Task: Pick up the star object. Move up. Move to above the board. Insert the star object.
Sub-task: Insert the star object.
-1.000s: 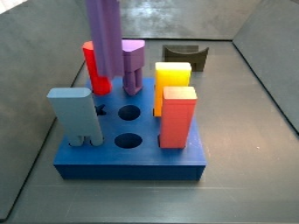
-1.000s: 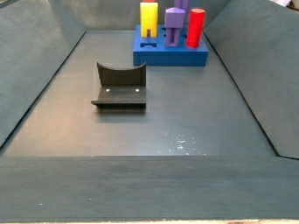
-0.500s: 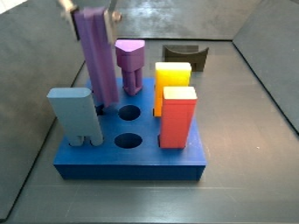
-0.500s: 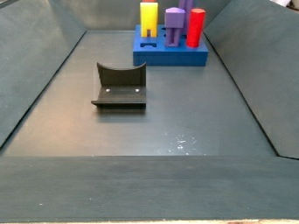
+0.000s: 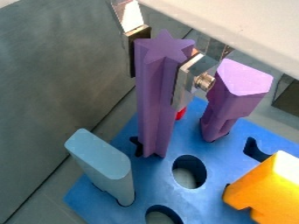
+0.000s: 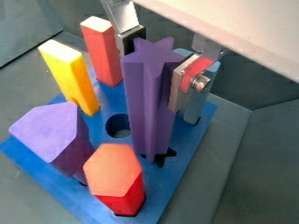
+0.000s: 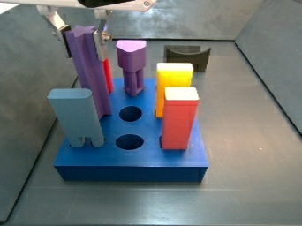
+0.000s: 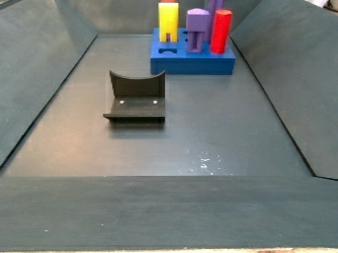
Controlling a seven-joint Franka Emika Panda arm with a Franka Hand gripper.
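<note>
The star object [image 7: 83, 66], a tall purple fluted column, is held upright with its lower end just off a hole at the middle left of the blue board [image 7: 130, 164]. In both wrist views the star top [image 5: 162, 45] [image 6: 149, 58] sits between the silver fingers. The gripper [image 7: 80, 33] is above the board, shut on the column's upper part; it shows in both wrist views [image 5: 160, 66] [image 6: 158, 68]. The column's foot is just off the star-shaped hole [image 5: 145, 150]. The board also shows far off in a side view [image 8: 192, 66].
On the board stand a smooth purple pentagon-topped peg [image 7: 132, 57], a red peg [image 6: 117, 179], a yellow block [image 7: 175, 78], an orange-red block [image 7: 179, 119] and a light blue piece [image 7: 73, 115]. Two round holes [image 7: 131, 113] lie open. A dark grey curved block [image 8: 134, 97] lies apart.
The gripper has come down with the star object; the column's lower end has dropped close to the board, just off its hole, and the gripper's fingers have come into a side view.
</note>
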